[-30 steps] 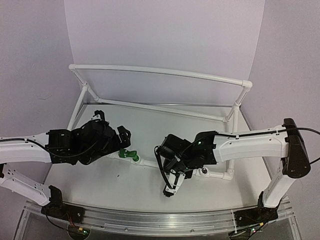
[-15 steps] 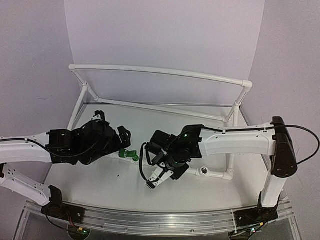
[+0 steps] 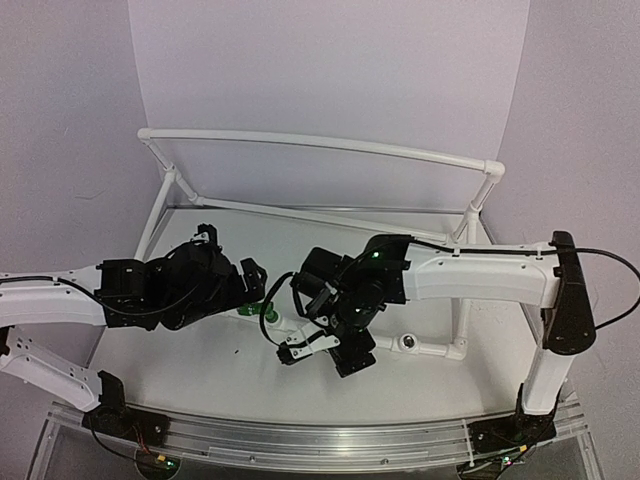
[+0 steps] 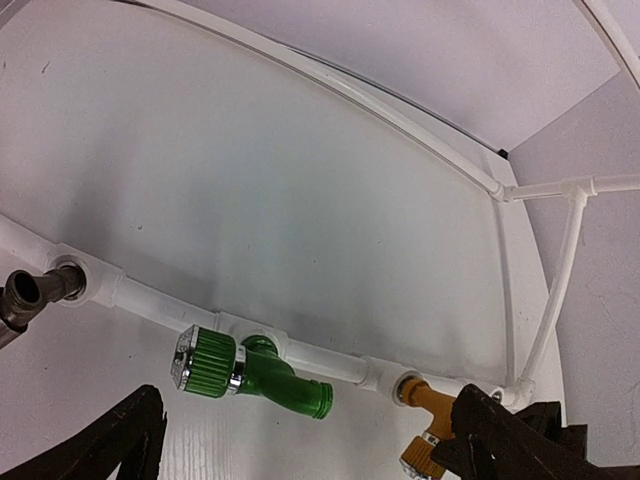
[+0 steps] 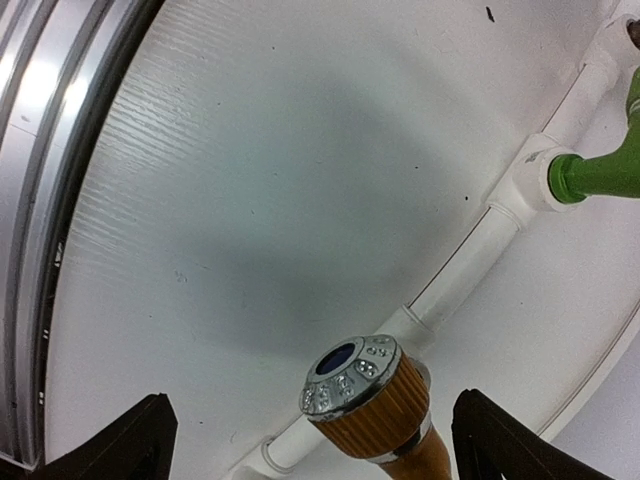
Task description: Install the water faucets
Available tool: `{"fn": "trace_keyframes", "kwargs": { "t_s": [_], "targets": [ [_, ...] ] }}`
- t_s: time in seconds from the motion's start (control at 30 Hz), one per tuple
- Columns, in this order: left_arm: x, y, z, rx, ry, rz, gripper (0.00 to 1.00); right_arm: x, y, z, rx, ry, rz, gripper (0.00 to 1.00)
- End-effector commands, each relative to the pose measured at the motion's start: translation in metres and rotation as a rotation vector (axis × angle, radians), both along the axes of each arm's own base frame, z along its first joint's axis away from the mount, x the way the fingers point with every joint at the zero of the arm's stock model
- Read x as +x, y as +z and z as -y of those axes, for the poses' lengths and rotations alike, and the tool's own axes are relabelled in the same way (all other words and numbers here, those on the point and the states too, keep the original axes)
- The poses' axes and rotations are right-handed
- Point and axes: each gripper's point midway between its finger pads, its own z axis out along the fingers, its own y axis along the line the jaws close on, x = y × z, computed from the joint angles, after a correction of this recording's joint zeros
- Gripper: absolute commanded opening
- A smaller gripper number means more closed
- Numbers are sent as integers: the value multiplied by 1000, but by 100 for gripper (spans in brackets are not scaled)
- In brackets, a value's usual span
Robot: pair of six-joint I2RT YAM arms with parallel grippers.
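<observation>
Three water faucets sit in sockets of the white pipe frame [image 4: 150, 300]. The left wrist view shows the dark grey one [image 4: 35, 290] at the left, the green one [image 4: 250, 370] in the middle and the brass one [image 4: 430, 440] at the right. My left gripper [image 4: 310, 450] is open, hanging just short of the green faucet [image 3: 243, 311] with nothing between its fingers. My right gripper [image 5: 320, 445] is open too. Its fingers [image 5: 110, 440] stand on either side of the brass faucet's ribbed knob [image 5: 365, 395], with a gap on both sides. From above, the right gripper [image 3: 318, 355] hides the brass faucet.
The pipe frame [image 3: 320, 145] rises at the back and its low front rail [image 5: 480, 250] crosses the white table. An open round socket [image 3: 408, 343] shows on the rail right of my right gripper. A metal rail [image 3: 300, 440] runs along the near edge.
My right arm has swung left along the front rail and its jaws have gone from half closed to wide open. The left arm has shifted slightly to the right.
</observation>
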Motion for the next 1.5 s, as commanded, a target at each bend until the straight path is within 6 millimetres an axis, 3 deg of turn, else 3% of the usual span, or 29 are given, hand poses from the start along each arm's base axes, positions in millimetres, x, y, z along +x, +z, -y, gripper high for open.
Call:
{"fn": "trace_keyframes", "kwargs": {
  "t_s": [0.0,0.17,0.3,0.37,0.5,0.6,0.67,0.73,0.97,1.13,1.33,1.47],
  "targets": [
    [-12,16,-5,-67,-62,14,100,2,76,-5,227,-104,-131,98],
    [-28,20,-10,-159,-176,67,98,42,115,16,367,-265,-270,94],
    [-39,10,10,-92,-311,39,76,84,131,28,457,-430,-351,80],
    [-44,-1,35,-40,-411,1,59,105,131,28,483,-533,-400,68],
    [-58,-25,93,120,-601,-40,33,119,112,22,462,-629,-454,33],
    [-83,-33,144,233,-767,-32,24,123,94,17,450,-675,-485,12],
    [-105,-50,173,310,-865,-17,20,124,90,11,459,-687,-511,1],
    [-118,-52,192,300,-911,15,18,123,88,5,471,-698,-544,0],
    [-121,-37,197,208,-894,88,17,108,61,-2,429,-722,-643,0],
    [-110,-69,196,387,-823,59,15,91,39,-1,384,-736,-718,0],
    [-92,-75,190,464,-732,73,15,86,29,-1,372,-759,-752,0],
    [-84,-99,178,535,-683,-11,14,82,24,-2,360,-765,-768,0]
  ]
}}
